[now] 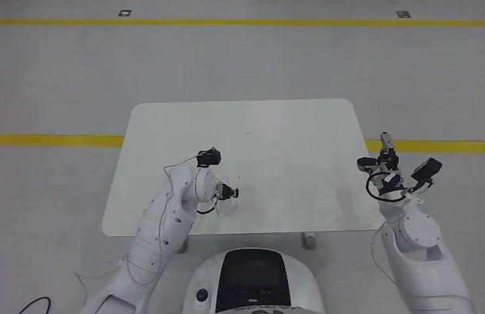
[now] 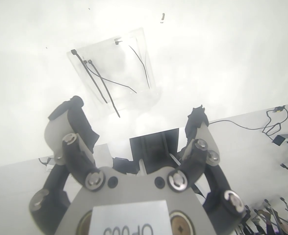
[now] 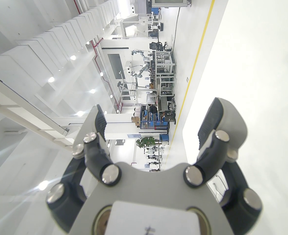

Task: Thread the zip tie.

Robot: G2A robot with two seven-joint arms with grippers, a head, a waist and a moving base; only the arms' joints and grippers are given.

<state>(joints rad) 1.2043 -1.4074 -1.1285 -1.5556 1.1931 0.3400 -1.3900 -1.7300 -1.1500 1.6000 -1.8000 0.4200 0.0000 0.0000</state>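
Several black zip ties (image 2: 98, 79) lie loose in a clear shallow tray (image 2: 144, 50) on the white table (image 1: 289, 149). My left gripper (image 2: 134, 111) hovers above the table just short of the tray, open, nothing between its black-tipped fingers (image 2: 69, 106). From above, the left gripper (image 1: 229, 191) sits over the table's front left part. My right gripper (image 3: 158, 118) is open and empty, held off the table's right edge and aimed out into the room. The top view places the right gripper (image 1: 376, 155) just outside the table's right side.
A small dark scrap (image 2: 162, 18) lies on the table beyond the tray. Past the table's edge, cables and a small box (image 2: 284, 138) lie on the floor. A yellow floor line (image 1: 54, 140) runs behind the table.
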